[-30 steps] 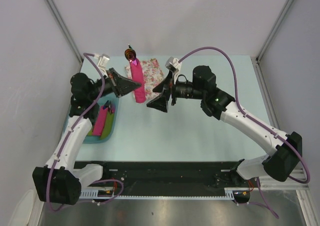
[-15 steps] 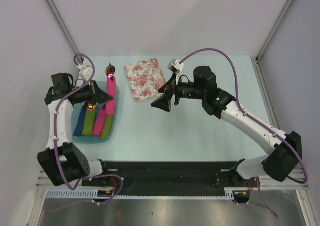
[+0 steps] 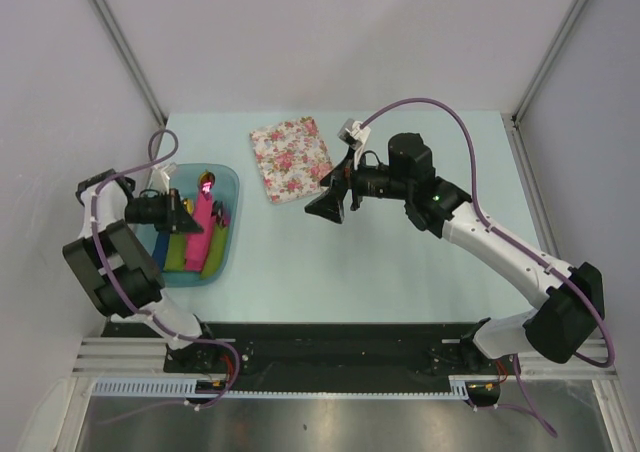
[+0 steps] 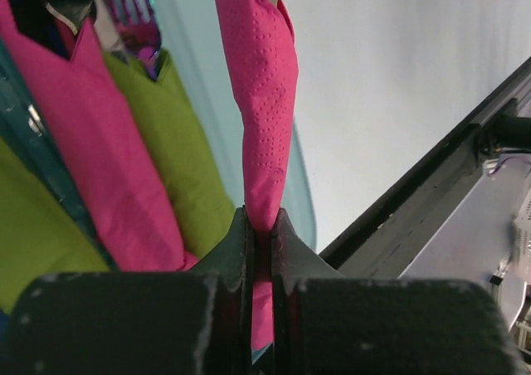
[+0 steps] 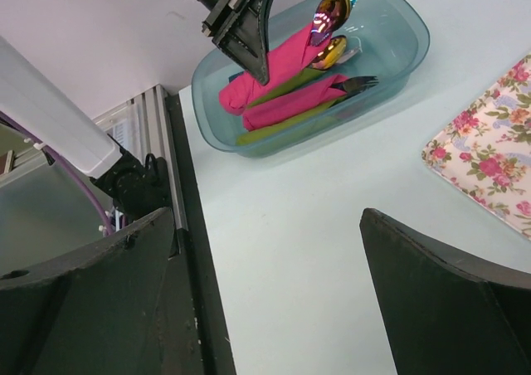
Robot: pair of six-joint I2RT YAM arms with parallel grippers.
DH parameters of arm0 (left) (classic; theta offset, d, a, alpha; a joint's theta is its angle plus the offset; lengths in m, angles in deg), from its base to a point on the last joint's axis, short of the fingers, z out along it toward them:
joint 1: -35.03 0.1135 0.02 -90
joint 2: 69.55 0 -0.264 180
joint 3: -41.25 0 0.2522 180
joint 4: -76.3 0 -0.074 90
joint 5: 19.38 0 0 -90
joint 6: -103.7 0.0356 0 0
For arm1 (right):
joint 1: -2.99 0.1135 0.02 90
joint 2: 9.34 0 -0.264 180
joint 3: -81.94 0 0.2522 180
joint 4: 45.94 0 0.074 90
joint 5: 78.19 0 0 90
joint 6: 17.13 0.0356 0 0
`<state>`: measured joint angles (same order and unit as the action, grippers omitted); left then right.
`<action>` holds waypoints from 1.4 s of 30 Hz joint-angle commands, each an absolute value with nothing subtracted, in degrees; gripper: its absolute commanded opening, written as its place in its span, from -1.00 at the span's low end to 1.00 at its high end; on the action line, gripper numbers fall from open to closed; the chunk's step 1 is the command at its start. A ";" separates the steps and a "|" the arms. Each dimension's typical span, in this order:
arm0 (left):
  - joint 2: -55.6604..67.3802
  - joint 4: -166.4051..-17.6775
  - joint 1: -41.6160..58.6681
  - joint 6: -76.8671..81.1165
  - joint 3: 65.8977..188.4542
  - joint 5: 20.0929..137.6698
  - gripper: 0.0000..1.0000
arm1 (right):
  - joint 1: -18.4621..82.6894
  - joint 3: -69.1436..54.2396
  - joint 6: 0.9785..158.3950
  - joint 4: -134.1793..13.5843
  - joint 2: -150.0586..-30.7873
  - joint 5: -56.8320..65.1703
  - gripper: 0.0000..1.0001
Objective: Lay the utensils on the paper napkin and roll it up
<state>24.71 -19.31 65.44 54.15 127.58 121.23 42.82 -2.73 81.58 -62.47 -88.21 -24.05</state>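
Observation:
The paper napkin (image 3: pixel 205 208) is a rolled magenta tube, and my left gripper (image 3: pixel 186 216) is shut on its lower end (image 4: pixel 264 226). The roll (image 5: pixel 284 58) hangs tilted over the blue bin (image 3: pixel 226 172). A shiny red-orange spoon bowl (image 5: pixel 334 7) of the utensils sticks out of its far end; the rest of the cutlery is hidden inside the roll. My right gripper (image 3: pixel 336 204) stands open over the bare table near mid-field, nothing between its fingers (image 5: pixel 431 275).
The bin (image 5: pixel 398 51) at the left edge holds other rolls, pink (image 4: pixel 108 159), green (image 4: pixel 178 159) and blue, with a fork end (image 5: pixel 358 82) showing. A white floral napkin (image 3: pixel 290 159) lies flat just left of my right gripper. The left wall is close to the left arm.
The left arm swung left, carrying the pink roll from beside the floral napkin to over the bin. The right gripper opened slightly wider and stayed in place.

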 commanded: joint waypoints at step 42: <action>36.71 -33.15 64.12 44.47 120.49 112.28 -0.91 | 42.19 -1.60 78.32 -64.18 -87.04 -22.47 0.99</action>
<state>36.86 -29.06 64.22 45.52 121.53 113.14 42.23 -1.86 79.46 -65.09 -88.65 -23.11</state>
